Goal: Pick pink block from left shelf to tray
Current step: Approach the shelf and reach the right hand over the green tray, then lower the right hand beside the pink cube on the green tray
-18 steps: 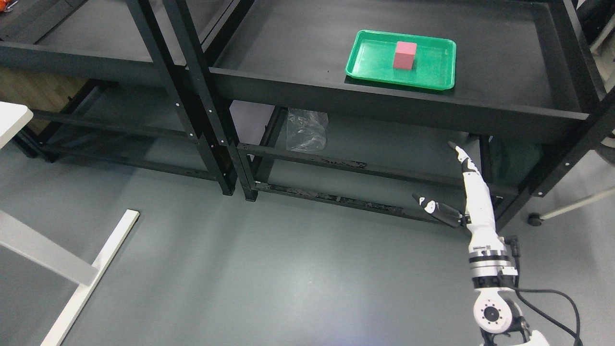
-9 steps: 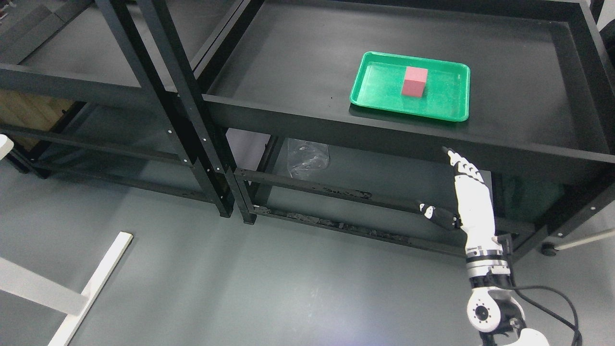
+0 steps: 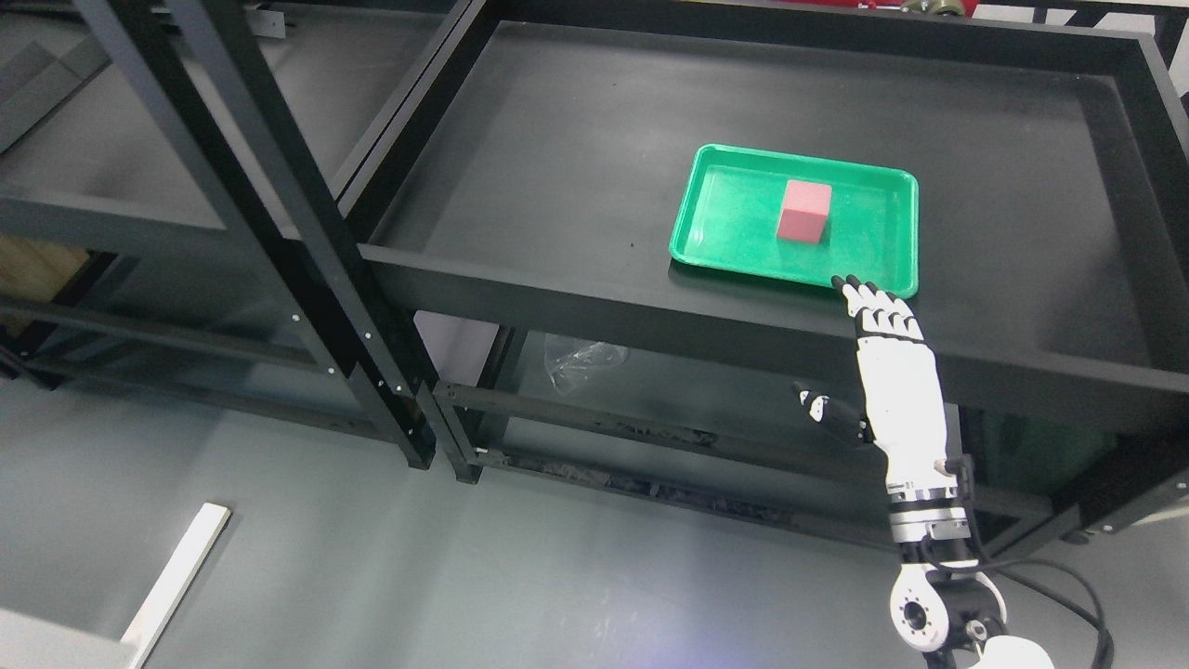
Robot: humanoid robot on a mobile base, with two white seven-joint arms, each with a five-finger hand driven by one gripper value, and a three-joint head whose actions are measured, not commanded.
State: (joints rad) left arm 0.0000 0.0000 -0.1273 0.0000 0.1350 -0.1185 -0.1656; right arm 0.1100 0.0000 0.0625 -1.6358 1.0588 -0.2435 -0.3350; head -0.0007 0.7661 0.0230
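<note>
A white right hand (image 3: 882, 362) with black-jointed fingers (image 3: 868, 302) and a black thumb is seen. A silver-ringed wrist, a round white joint and a black cable are seen below it.

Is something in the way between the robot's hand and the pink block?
Only the green tray's near rim. The right hand, fingers open, reaches up from below the shelf's front edge, fingertips at that rim. The pink block already sits inside the tray, with bare tray floor between it and the rim.
</note>
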